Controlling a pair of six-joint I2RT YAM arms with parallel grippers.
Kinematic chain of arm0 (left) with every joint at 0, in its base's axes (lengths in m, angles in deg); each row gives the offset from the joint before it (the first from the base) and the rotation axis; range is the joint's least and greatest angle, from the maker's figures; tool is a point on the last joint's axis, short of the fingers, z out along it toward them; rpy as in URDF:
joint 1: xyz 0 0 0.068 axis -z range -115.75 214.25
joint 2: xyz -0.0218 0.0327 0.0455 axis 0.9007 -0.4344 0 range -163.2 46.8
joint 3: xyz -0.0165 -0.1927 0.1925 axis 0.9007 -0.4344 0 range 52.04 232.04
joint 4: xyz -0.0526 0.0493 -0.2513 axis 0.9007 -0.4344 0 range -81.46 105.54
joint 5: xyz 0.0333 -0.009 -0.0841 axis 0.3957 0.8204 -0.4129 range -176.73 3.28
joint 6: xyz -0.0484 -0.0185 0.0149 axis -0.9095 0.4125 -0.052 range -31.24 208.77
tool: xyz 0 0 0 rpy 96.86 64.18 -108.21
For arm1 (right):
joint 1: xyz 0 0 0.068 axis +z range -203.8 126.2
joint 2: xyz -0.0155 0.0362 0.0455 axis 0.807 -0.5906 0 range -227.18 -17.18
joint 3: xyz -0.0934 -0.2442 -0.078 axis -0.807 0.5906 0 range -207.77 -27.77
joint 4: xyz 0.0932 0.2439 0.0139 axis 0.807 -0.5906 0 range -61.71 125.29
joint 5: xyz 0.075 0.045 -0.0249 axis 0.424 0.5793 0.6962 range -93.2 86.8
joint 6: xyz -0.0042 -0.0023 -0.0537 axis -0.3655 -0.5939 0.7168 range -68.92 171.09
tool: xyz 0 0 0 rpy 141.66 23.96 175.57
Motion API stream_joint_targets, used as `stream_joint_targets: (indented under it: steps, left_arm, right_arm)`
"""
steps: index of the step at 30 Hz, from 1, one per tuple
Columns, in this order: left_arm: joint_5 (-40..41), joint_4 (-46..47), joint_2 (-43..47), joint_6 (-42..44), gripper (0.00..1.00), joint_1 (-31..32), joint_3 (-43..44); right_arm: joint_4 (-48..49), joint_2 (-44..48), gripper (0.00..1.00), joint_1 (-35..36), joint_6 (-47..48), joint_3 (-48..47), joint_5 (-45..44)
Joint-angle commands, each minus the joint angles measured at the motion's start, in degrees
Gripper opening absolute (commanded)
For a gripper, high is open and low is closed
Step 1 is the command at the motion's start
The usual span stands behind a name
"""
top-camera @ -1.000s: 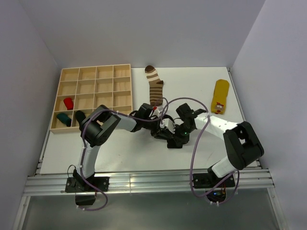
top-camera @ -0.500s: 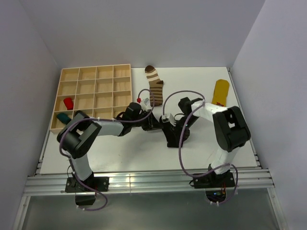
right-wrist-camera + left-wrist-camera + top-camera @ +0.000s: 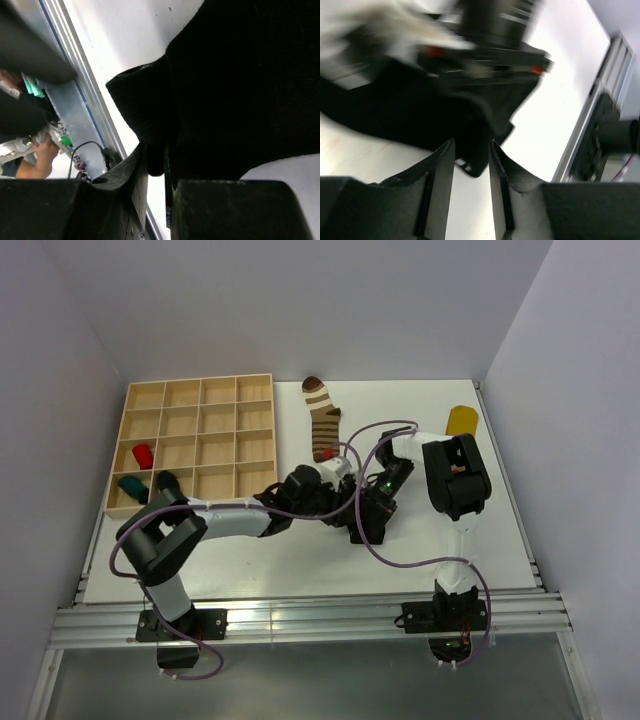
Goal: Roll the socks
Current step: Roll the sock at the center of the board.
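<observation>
At table centre: right end effector pinches black sock; left end effector part-open (view blurred).

The black sock was matt, fuzzy knit cloth. The fingers of my right gripper looked like matt black plastic. The tray was bare pale wood, the table smooth white.

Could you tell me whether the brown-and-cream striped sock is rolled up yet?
Unrolled: the brown-and-cream striped sock lies flat, full length, on the table.
</observation>
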Motion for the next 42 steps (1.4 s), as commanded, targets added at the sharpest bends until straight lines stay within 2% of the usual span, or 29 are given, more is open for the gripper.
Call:
stream_joint_targets:
  steps: [1, 13, 27, 36, 39, 42]
  left_arm:
    - [-2.89, -0.03, -3.09, 9.8, 0.4, 2.84, 4.55]
    - [-2.62, 2.79, -9.34, 12.01, 0.43, 4.96, 6.58]
    - [-9.04, 7.88, -11.62, 8.58, 0.43, 5.05, 4.21]
    - [-10.18, 7.01, -13.65, 6.39, 0.36, 5.05, 3.68]
    - [-10.36, 7.53, -14.09, 5.16, 0.3, 5.05, 2.89]
    - [-10.71, 8.14, -14.7, 3.93, 0.11, 5.05, 1.93]
  right_arm:
    - [-0.14, -1.5, 0.1, -0.07, 0.0, -1.49, -2.51]
    - [2.15, -1.77, 0.1, 0.11, -2.73, -0.08, -3.56]
    - [3.55, -1.6, 0.1, 0.2, -5.19, 0.44, -4.44]
    - [4.78, -0.89, 0.1, 0.2, -6.95, 1.14, -4.53]
    - [5.22, -0.37, 0.1, 0.2, -8.26, 1.32, -4.18]
    - [7.59, 1.38, 0.13, 0.2, -11.25, 2.37, -4.18]
